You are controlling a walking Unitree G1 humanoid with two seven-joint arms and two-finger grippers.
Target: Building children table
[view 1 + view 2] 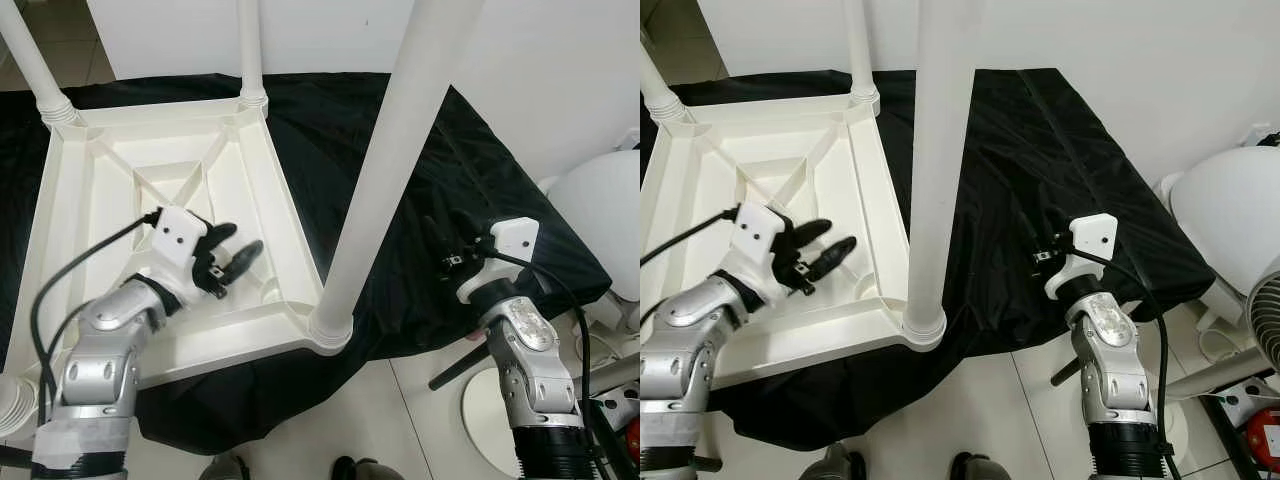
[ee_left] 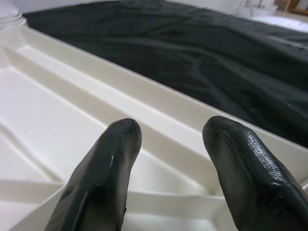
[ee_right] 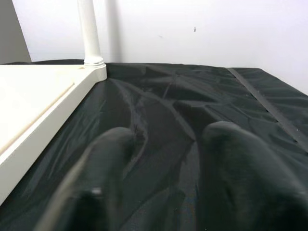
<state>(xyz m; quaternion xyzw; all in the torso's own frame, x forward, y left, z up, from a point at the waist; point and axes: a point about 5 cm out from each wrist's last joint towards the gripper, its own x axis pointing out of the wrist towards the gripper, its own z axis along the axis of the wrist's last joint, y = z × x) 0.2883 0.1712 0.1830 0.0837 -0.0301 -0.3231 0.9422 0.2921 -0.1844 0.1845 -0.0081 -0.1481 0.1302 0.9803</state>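
Observation:
A white plastic children's table (image 1: 270, 200) lies upside down on a black cloth (image 1: 440, 190), its ribbed underside facing up. Three white legs stand in its corners: the near right leg (image 1: 385, 170), the far right leg (image 1: 250, 50) and the far left leg (image 1: 35, 70). My left gripper (image 1: 235, 252) hovers open over the underside near the front rim, holding nothing. The left wrist view shows its fingertips (image 2: 110, 159) just above the ribs. My right gripper (image 1: 440, 245) is open above the cloth, right of the near leg, and holds nothing.
A white wall stands behind the cloth. A white fan (image 1: 1265, 320) and a rounded white object (image 1: 600, 210) sit on the floor at the right. A red item (image 1: 1265, 440) lies at the lower right. Shoes (image 1: 350, 468) show at the bottom edge.

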